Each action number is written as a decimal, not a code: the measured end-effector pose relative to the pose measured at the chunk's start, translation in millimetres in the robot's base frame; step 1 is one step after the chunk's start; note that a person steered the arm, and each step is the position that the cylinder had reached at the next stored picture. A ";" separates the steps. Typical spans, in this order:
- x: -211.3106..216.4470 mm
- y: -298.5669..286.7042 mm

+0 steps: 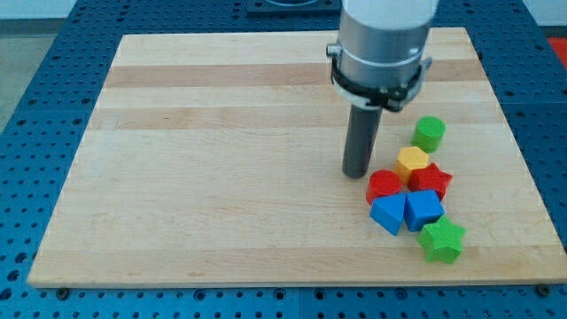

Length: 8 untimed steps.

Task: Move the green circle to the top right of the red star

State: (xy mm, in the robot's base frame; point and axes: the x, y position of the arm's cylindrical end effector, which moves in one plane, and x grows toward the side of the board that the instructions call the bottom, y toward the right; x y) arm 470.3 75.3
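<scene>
The green circle (430, 133) stands at the view's right, apart from the cluster, straight above the red star (431, 181). A yellow block (412, 161) sits between them, touching the red star. My tip (357, 172) is on the board, left of the yellow block and just above-left of a red block (384, 186). It is well left and below the green circle, not touching it.
A blue block (387, 214) and a blue cube (423, 209) lie below the red blocks. A green star (441, 240) lies at the cluster's lower right. The wooden board (221, 159) sits on a blue pegboard table.
</scene>
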 end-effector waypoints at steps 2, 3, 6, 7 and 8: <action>-48.8 49.4; -56.8 88.0; -68.0 98.1; -68.0 102.4; -68.0 122.4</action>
State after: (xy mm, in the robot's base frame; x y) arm 402.3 197.7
